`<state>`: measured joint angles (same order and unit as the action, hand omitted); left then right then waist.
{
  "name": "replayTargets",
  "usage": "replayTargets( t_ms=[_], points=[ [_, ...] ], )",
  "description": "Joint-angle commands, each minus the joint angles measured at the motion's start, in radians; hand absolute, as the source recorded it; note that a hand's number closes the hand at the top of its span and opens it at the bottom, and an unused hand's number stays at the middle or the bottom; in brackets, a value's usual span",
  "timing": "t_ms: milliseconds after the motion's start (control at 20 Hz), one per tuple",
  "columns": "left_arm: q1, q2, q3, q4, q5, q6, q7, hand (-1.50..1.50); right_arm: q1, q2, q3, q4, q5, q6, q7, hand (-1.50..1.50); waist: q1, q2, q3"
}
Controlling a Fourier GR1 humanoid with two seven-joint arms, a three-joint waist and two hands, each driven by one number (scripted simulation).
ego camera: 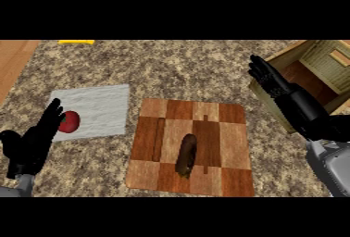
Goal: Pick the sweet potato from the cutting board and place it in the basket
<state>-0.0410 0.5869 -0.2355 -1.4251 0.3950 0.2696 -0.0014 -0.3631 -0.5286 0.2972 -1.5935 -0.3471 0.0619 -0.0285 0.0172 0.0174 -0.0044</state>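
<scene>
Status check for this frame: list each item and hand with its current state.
sweet potato: lying on the cutting board, not held
cutting board: flat on the counter
basket: at right, nothing visible inside
red fruit: on the grey cloth
left hand: open
right hand: open

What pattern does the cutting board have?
The cutting board has a checkered pattern of light and dark brown wood, seen in the head view.

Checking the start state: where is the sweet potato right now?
In the head view, the sweet potato lies lengthwise on the cutting board, slightly below its centre, between both hands and untouched.
</scene>
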Motion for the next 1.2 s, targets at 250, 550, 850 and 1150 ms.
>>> replayTargets(
  t_ms=[250, 550, 850, 1150],
  points=[
    [0.019, -0.122, -0.105, 0.105, 0.019, -0.023, 0.143, 0.00, -0.266, 0.359, 0.218, 0.237, 0.273, -0.328, 0.263, 1.50, 0.051, 0.007, -0.001],
    [0.046, -0.091, -0.119, 0.068, 0.022, -0.050, 0.177, 0.00, -0.265, 0.522, 0.544, 0.426, 0.498, -0.443, 0.349, -1.50, 0.074, -0.004, 0.001],
    [0.078, -0.119, -0.145, 0.058, 0.005, -0.022, 0.181, 0.00, -0.508, 0.527, 0.664, 0.615, 0.718, -0.431, 0.708, -1.50, 0.053, -0.028, -0.005],
    [0.079, -0.111, -0.139, 0.069, 0.005, -0.031, 0.184, 0.00, -0.848, 0.528, 0.688, 0.653, 0.746, -0.090, 1.052, -1.50, 0.051, -0.035, -0.004]
  ],
)
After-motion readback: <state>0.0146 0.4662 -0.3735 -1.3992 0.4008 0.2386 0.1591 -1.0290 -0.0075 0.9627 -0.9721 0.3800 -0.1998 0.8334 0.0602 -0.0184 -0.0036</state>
